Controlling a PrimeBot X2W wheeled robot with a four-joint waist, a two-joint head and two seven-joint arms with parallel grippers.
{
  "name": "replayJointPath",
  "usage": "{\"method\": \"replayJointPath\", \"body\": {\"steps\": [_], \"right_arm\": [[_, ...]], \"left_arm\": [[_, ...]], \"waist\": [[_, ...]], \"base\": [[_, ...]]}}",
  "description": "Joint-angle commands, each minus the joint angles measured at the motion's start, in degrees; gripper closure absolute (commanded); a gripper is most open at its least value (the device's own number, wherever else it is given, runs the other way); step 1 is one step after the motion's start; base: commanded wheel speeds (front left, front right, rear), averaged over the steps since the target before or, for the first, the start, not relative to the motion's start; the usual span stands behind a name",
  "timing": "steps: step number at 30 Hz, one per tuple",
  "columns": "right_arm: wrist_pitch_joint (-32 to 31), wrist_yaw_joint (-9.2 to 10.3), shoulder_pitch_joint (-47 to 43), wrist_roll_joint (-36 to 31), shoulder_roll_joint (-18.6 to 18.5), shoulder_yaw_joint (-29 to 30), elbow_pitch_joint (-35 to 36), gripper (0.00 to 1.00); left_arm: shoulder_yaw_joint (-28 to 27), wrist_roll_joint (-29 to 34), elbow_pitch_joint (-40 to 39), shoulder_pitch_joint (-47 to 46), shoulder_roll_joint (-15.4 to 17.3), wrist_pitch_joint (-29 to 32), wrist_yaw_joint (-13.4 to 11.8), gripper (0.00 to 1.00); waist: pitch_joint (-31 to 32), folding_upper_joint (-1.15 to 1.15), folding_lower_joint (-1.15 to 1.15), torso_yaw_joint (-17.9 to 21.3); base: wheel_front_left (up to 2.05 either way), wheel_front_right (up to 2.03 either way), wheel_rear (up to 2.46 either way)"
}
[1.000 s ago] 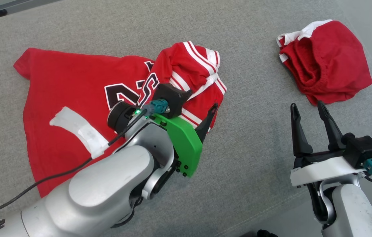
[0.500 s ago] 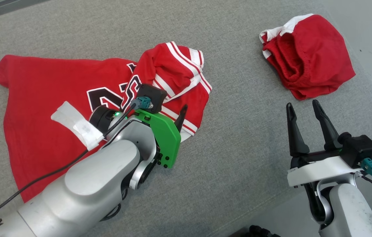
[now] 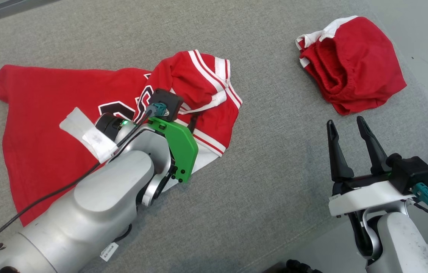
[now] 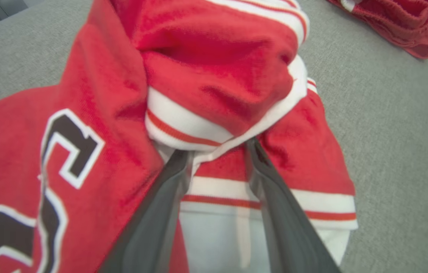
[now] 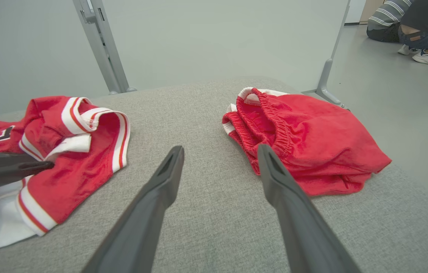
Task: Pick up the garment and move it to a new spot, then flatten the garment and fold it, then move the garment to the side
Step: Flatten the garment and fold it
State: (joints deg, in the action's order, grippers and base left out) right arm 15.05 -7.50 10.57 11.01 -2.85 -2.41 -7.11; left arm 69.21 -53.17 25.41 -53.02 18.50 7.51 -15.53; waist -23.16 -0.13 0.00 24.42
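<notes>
Grey woven cloth covers the surface (image 3: 282, 182) that carries everything. Largest on it is the red jersey (image 3: 43, 113), the garment in hand. Most of it lies spread and rather flat, with black-and-white numbers showing, but one end, the one with white and red stripes, is turned over and bunched on itself. Well apart from the jersey, beyond this bunched end, lies a pair of red shorts (image 3: 354, 60) in a loose heap; no arm touches it.

The left gripper (image 4: 219, 149) is down at the bunched end of the jersey. Its jaws stand apart, and the white-edged fold runs between the two tips; I cannot see that they press on it yet. The right gripper (image 3: 344, 123) hovers over bare surface, apart from the jersey on the same side as the shorts, its jaws spread wide and holding nothing.

I judge that the step is the taking of a hold on the jersey, either to lift it to a new spot or to draw the turned-over end out flat; which of the two, the pictures do not tell. The next move calls for bringing the left jaws together on the fold, on enough layers that the thin cloth will not slip out, and only then lifting.
</notes>
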Motion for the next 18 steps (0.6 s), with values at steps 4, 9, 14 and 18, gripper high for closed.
{"method": "replayJointPath", "body": {"steps": [4, 9, 14, 18], "right_arm": [[0.17, 0.02, -0.07, 0.62, -0.10, -0.04, -0.01, 0.00], [0.17, 0.02, -0.12, 0.69, -0.10, 0.21, -0.14, 0.00], [0.16, 0.02, -0.84, 0.59, -0.10, 0.86, -0.33, 0.00], [0.16, 0.02, -1.02, 0.23, -0.10, 1.26, -0.49, 0.00]], "left_arm": [[0.73, 1.12, 2.37, -0.75, -0.54, -0.36, 1.17, 1.00], [0.78, 1.22, 2.96, -1.38, -0.72, -1.01, 2.12, 1.00], [0.49, 0.84, -2.71, -1.77, 0.23, -0.69, 2.28, 1.00], [0.60, 0.48, -11.73, -1.54, 1.76, 1.22, 1.50, 1.00]], "waist": [[-0.25, 0.13, 0.00, 0.03], [-0.32, 0.13, 0.00, -0.13], [0.08, 0.13, 0.00, -0.81], [0.61, 0.13, 0.00, -1.79]], "base": [[0.00, 0.00, 0.00], [0.00, 0.00, 0.00], [0.00, 0.00, 0.00], [0.00, 0.00, 0.00]]}}
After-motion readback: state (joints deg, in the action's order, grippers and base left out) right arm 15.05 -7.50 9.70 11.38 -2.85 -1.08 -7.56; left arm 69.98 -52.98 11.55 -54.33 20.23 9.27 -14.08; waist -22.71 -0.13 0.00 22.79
